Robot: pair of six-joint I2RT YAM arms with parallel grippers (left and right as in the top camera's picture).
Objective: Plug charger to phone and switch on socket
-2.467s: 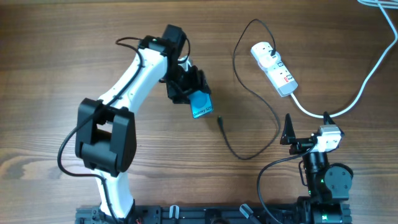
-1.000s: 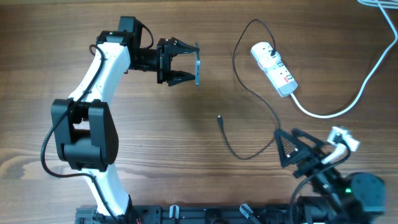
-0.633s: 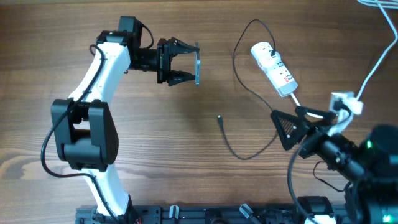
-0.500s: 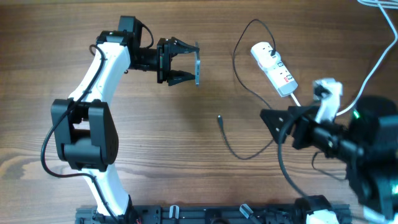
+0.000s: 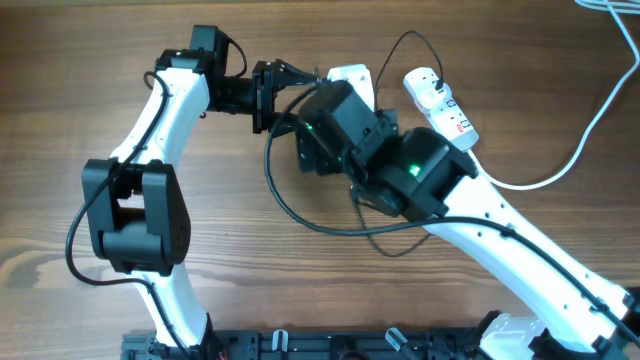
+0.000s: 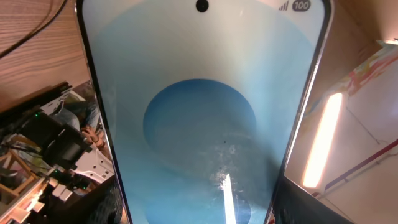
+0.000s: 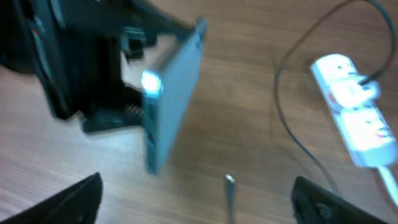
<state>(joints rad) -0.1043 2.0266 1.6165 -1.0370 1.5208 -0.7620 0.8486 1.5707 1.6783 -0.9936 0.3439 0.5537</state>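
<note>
Wide wooden desk [image 5: 120, 40] under me, and my right arm [image 5: 430, 175] reaches across it toward my left arm [image 5: 175, 105]. The socket [image 7: 354, 106] lies well off to the right; its switch is a job for later, I judge. My left tool [image 5: 296, 92] is clamped on the phone [image 7: 174, 93], holding it up on edge, its teal-blue screen filling the left wrist view. My right tool [image 7: 196, 199] hangs with its jaws spread wide, nothing in them. The charger [image 7: 292, 124] trails from the socket across the wood, and its small connector tip [image 7: 229, 180] lies loose just below. Handover step, I reckon: next my right tool closes on the phone, and my left tool lets it go.
</note>
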